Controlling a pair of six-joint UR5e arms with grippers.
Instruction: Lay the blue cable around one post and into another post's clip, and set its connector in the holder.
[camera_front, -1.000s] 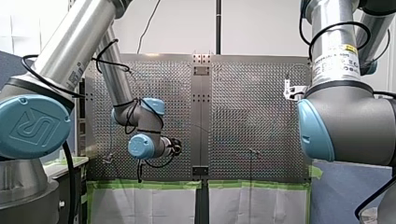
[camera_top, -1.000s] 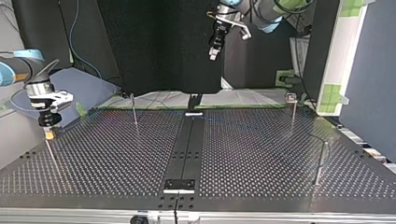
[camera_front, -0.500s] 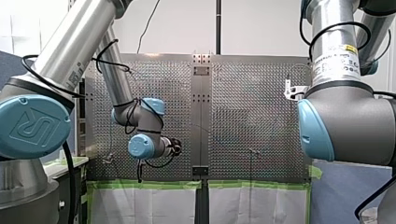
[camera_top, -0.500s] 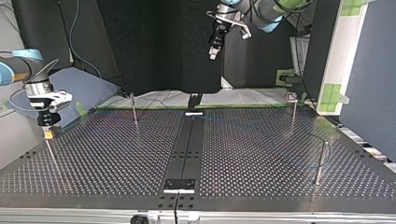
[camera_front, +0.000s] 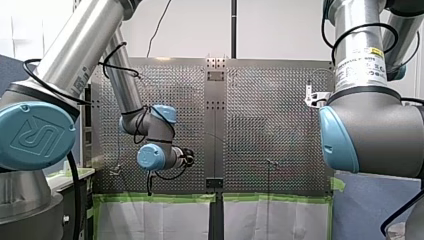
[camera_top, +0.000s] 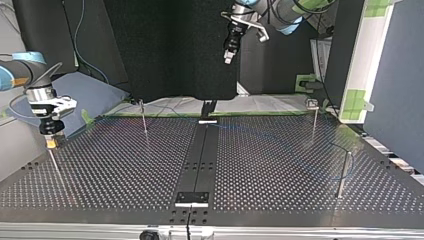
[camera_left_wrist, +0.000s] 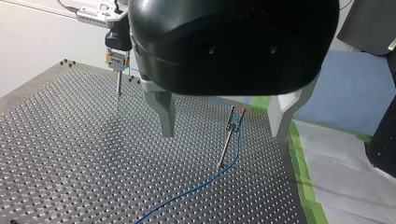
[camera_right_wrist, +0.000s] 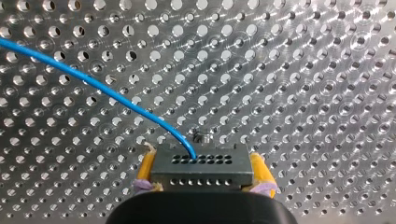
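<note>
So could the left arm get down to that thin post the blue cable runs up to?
Probably yes. The left tool hangs open above the table with the post straight ahead between its fingers, and nothing stands between them. The right tool is away at another post, holding the connector.

In the right wrist view the thin blue cable (camera_right_wrist: 93, 88) ran off the edge, far end out of sight. From the front, my right arm's big grey joint (camera_front: 370, 130) hid a corner of the perforated metal surface (camera_front: 270, 110), and the cable was too thin to trace.
</note>
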